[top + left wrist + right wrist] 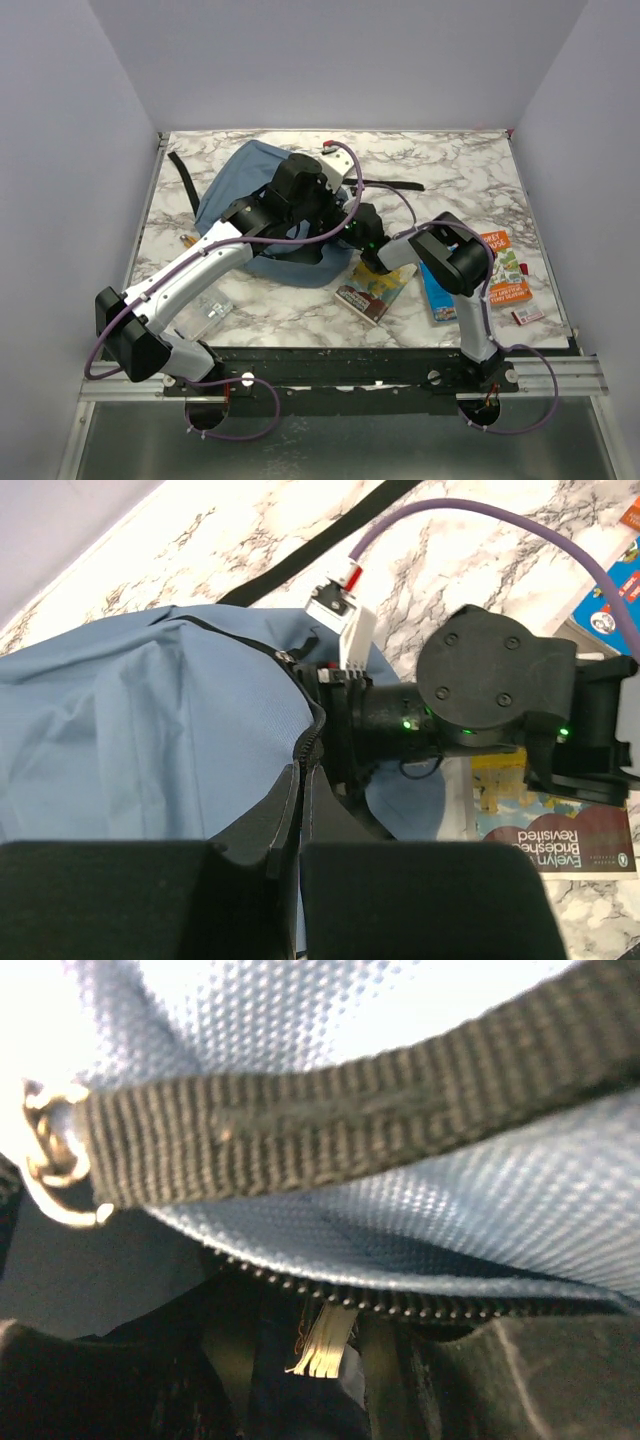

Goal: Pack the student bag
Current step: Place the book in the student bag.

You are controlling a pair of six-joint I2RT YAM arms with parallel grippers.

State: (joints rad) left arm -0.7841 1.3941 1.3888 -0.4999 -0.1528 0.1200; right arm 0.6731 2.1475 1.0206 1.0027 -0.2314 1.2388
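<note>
The student bag [245, 170], dusty-blue with black zip trim, lies at the back middle of the table. My left gripper [303, 770] is shut on the bag's black zip edge [305, 742] and holds it up; from above, this gripper [305, 215] sits over the bag's right side. My right gripper [320, 1400] is pushed in close under the bag's rim, fingers apart, with nothing clamped. Blue fabric [420, 1050], a black strap [330, 1110] and zip teeth [400, 1300] fill its view. The right wrist [480, 685] shows in the left wrist view, its fingers hidden by the bag.
A paperback [375, 287] lies just in front of the bag, and again beside the right wrist [555, 830]. A blue book [437, 292], an orange book [505, 265] and a small eraser [527, 316] lie at the right. A clear plastic case [210, 315] is near left. Bag straps [390, 185] trail behind.
</note>
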